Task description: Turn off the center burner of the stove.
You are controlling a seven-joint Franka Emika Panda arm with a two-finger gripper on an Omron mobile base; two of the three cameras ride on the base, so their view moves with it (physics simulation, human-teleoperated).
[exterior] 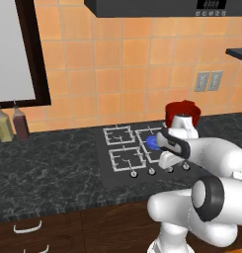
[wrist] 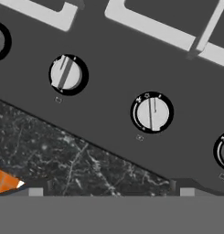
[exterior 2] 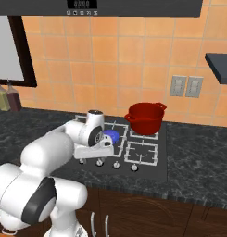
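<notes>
The stove (exterior: 123, 182) (exterior 2: 152, 174) is a flat black cooktop set in the dark counter. Its center burner (exterior: 151, 142) (exterior 2: 112, 135) shows a bright-blue disc, partly hidden behind my hand. My gripper (exterior: 167, 160) (exterior 2: 93, 153) (wrist: 109, 188) hangs open just above the row of silver knobs, holding nothing. In the hand view one knob (wrist: 151, 113) lies a little right of centre and another knob (wrist: 66, 74) up to the left. Their bars stand at different angles. More knobs are cut off at both edges.
A red pot (exterior: 182, 111) (exterior 2: 145, 118) stands on the back right grate. Two bottles (exterior: 12, 124) (exterior 2: 7, 99) stand at the far left by the wall. The speckled counter edge (wrist: 63, 155) runs in front of the knobs. A hood hangs overhead.
</notes>
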